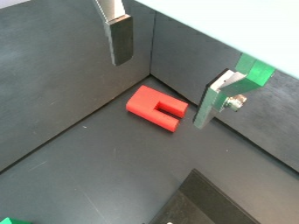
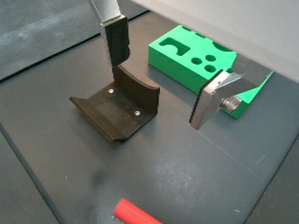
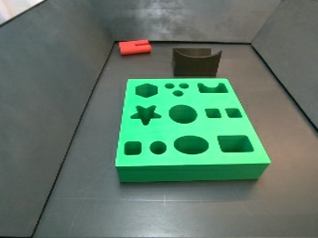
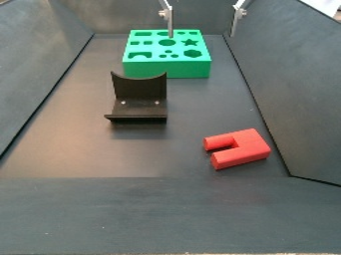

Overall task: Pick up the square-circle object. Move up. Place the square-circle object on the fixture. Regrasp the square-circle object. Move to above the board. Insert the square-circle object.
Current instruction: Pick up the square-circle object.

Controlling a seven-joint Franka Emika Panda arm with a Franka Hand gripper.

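Observation:
The red square-circle object [image 4: 236,148] lies flat on the dark floor near a side wall. It also shows in a side view [image 3: 133,46] and in both wrist views [image 1: 156,108] [image 2: 138,213]. The dark fixture [image 4: 136,98] [image 3: 195,60] [image 2: 117,109] stands between it and the green board [image 4: 170,53] [image 3: 187,125] [image 2: 193,57]. My gripper [image 4: 202,10] is open and empty, high up by the board's far end, well apart from the peg. Its fingers [image 1: 119,39] [image 2: 211,101] hold nothing between them.
Dark grey walls [image 3: 62,56] enclose the floor [image 4: 147,149] on all sides. The board lies along the middle, the fixture just off one short end, and the peg in a corner area by a wall.

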